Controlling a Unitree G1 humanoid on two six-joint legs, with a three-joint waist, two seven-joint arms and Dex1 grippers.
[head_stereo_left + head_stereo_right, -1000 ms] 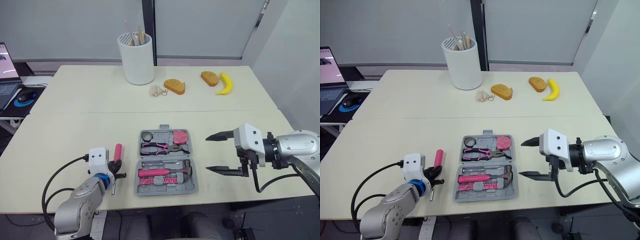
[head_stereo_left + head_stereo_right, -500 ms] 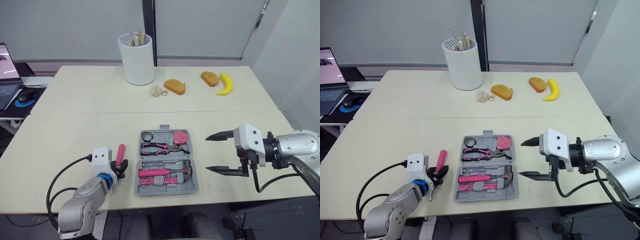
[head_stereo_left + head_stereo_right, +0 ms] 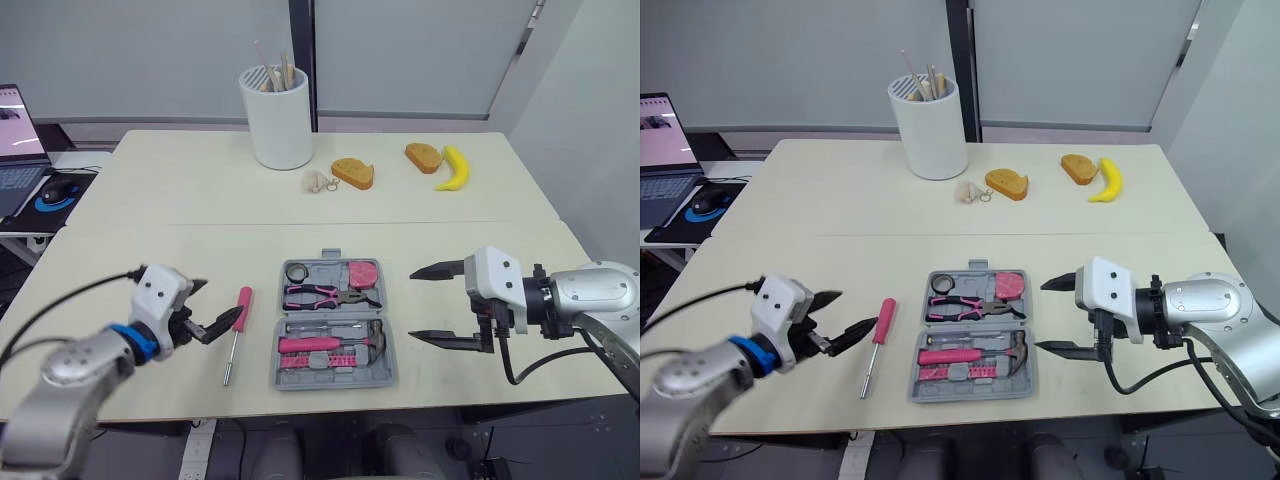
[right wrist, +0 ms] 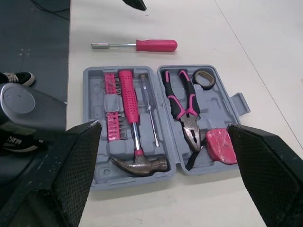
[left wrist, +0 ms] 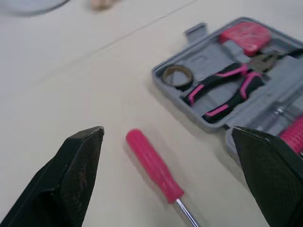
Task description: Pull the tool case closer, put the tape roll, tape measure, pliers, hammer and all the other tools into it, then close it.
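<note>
The grey tool case (image 3: pixel 392 375) lies open near the table's front edge. It holds a tape roll (image 3: pixel 294 272), a pink tape measure (image 3: pixel 362 272), pliers (image 3: pixel 322 296), a pink-handled hammer (image 3: pixel 330 345) and a set of bits. A pink screwdriver (image 3: pixel 237 325) lies flat on the table just left of the case, with nothing gripping it. My left gripper (image 3: pixel 220 301) is open just left of the screwdriver's handle (image 5: pixel 154 165). To the right of the case my right gripper (image 3: pixel 412 305) stands wide open, empty, facing it.
At the back stand a white holder with sticks (image 3: pixel 278 118), a small pale trinket (image 3: pixel 316 181), two bread pieces (image 3: pixel 351 172) and a banana (image 3: pixel 452 168). A laptop and a mouse (image 3: pixel 50 188) sit on a side desk at far left.
My left gripper has opened and let go of the screwdriver, which now lies on the table. The left arm has drawn back to the left. The right arm has not moved.
</note>
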